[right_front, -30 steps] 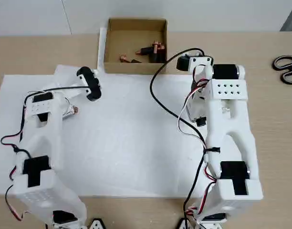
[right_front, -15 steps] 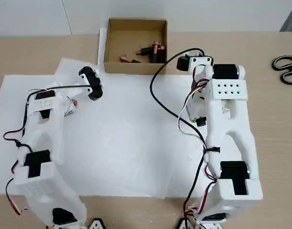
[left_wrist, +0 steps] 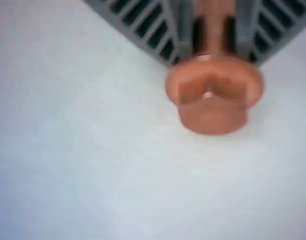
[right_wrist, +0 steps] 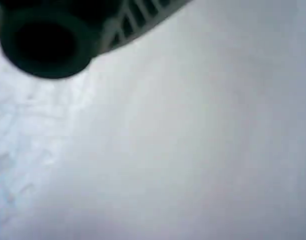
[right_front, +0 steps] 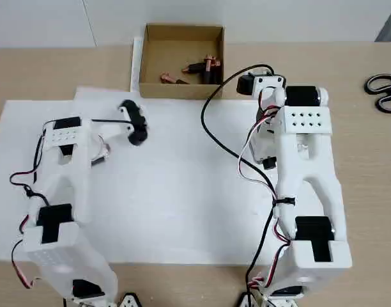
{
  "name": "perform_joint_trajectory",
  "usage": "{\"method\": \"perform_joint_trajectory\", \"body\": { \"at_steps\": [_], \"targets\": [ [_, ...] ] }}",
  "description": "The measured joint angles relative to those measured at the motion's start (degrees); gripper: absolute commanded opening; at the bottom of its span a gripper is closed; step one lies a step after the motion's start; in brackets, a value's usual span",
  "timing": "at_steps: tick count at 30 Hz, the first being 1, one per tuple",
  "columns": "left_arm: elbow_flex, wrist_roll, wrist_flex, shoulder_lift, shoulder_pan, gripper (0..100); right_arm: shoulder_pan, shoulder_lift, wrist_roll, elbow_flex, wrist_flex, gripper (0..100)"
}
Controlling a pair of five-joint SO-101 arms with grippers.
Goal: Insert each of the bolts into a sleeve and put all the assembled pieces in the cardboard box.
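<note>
Wooden table (right_front: pixel 55 64) runs under everything, and a white foam sheet (right_front: pixel 176 192) covers most of its middle. The right arm (right_front: pixel 304 160) stands on the sheet's far side from the left arm (right_front: pixel 61 173) and sits just as it did a second ago. The left arm has swung inward over that second. Its upper link and the black wrist camera now lie nearer the sheet's centre and a little farther from the sheet's back corner.

At the table's back edge, the cardboard box (right_front: pixel 176 51) is where it was, open on top and touching the sheet's rear border. Scissors (right_front: pixel 384 89) lie near the table's right rim, well apart from both arms. Inside the box, a few assembled pieces (right_front: pixel 202 69), black with copper ends, rest against the wall nearest the arms, unmoved.

The left gripper (left_wrist: pixel 213 35) is clamped on a copper bolt (left_wrist: pixel 213 97). Grey ribbed fingers (left_wrist: pixel 143 30) press the shank from both sides, the flanged head sticks out past them, and the bolt hangs above the bare sheet.

The right gripper (right_wrist: pixel 88 30) holds a black sleeve (right_wrist: pixel 45 42) against its ribbed finger, the open bore facing the wrist camera, also over the sheet.
</note>
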Motion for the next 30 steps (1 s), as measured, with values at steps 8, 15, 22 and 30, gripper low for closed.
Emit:
{"method": "perform_joint_trajectory", "body": {
  "at_steps": [8,15,22,30],
  "targets": [
    [0.09,8.62,11.25,-12.22,2.9,1,0.0,0.0,0.0,0.0,0.0,0.4],
    [0.09,24.79,16.97,-18.55,7.56,1,0.0,0.0,0.0,0.0,0.0,0.4],
    [0.09,47.12,17.58,-26.2,10.64,1,0.0,0.0,0.0,0.0,0.0,0.4],
    [0.09,53.8,17.58,-42.64,12.92,1,-2.99,-5.63,0.0,0.0,0.0,0.4]
  ]
}}
